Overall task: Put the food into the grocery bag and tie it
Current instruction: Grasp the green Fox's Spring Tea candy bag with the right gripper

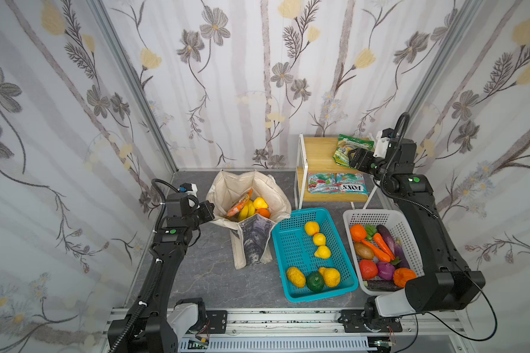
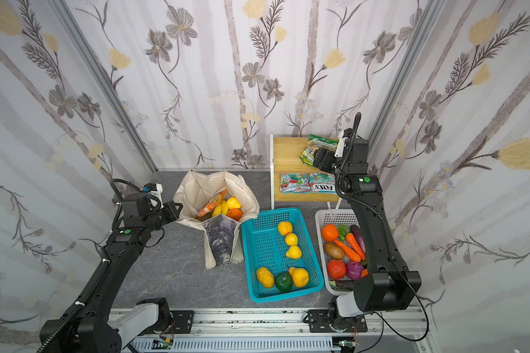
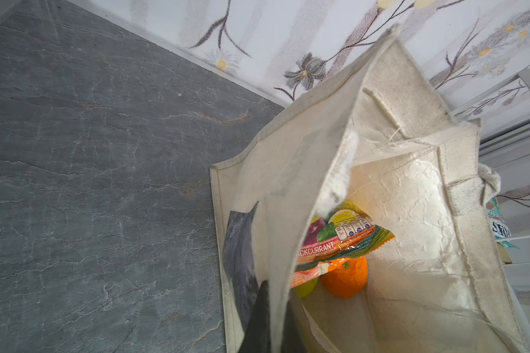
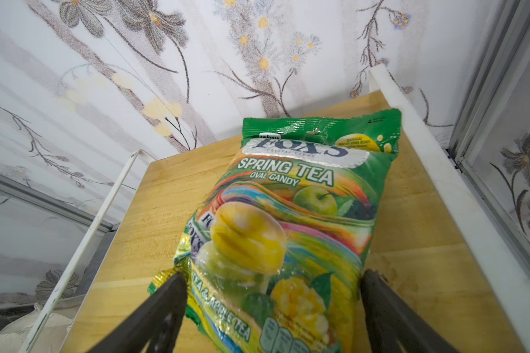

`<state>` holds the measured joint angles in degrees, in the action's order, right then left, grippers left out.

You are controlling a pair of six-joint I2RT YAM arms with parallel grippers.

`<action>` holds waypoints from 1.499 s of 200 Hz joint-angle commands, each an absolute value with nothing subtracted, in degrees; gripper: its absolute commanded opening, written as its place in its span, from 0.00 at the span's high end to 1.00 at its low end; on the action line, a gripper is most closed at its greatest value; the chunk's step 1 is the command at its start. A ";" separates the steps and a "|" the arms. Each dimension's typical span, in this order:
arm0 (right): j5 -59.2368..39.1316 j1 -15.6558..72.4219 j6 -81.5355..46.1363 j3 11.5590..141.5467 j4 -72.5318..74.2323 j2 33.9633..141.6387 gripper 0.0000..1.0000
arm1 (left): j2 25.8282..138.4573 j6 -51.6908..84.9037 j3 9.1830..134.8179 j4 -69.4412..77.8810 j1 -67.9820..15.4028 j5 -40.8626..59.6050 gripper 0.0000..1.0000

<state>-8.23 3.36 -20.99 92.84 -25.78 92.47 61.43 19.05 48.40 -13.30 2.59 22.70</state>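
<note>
In both top views, the left end effector point(image 1: 210, 211) is pinching the rim of the grocery bag point(image 1: 227, 186). The right end effector point(image 1: 354, 159) is reaching over the top shelf point(image 1: 318, 152). In the left wrist view, an orange point(image 3: 346, 275) is sitting inside the bag. In the right wrist view, the green snack packet point(image 4: 288, 214) is lying straight ahead, long side pointing away, with the 2 fingers point(image 4: 166, 305) standing wide open on each side of its near end.

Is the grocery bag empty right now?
No, the left wrist view shows an orange and a snack packet lying inside the grocery bag.
</note>
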 commanded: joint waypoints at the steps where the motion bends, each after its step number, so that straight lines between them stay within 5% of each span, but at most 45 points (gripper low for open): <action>1: -7.67 3.27 -22.19 92.61 -24.71 91.80 0.13 | 61.31 18.81 47.99 -13.16 2.63 22.76 1.00; 67: -6.40 2.85 -22.91 88.83 -26.15 89.40 0.19 | 61.09 18.65 47.82 -13.15 2.64 22.77 1.00; 107: -9.61 2.67 -24.02 87.72 -24.23 89.55 0.41 | 61.10 18.63 47.93 -13.12 2.63 22.86 1.00; 165: -12.57 2.64 -26.34 85.60 -20.08 88.90 0.52 | 61.00 18.50 47.53 -13.18 2.63 22.70 1.00; 204: -12.79 2.66 -26.45 85.24 -19.43 88.24 0.82 | 60.82 18.62 47.50 -13.18 2.64 22.79 1.00; 218: -13.42 2.68 -26.54 85.34 -19.18 87.94 1.00 | 60.82 18.63 47.41 -13.17 2.59 22.79 1.00; 300: -19.62 5.51 -27.19 87.71 -13.01 82.12 1.00 | 61.00 18.90 47.72 -13.18 2.60 22.70 1.00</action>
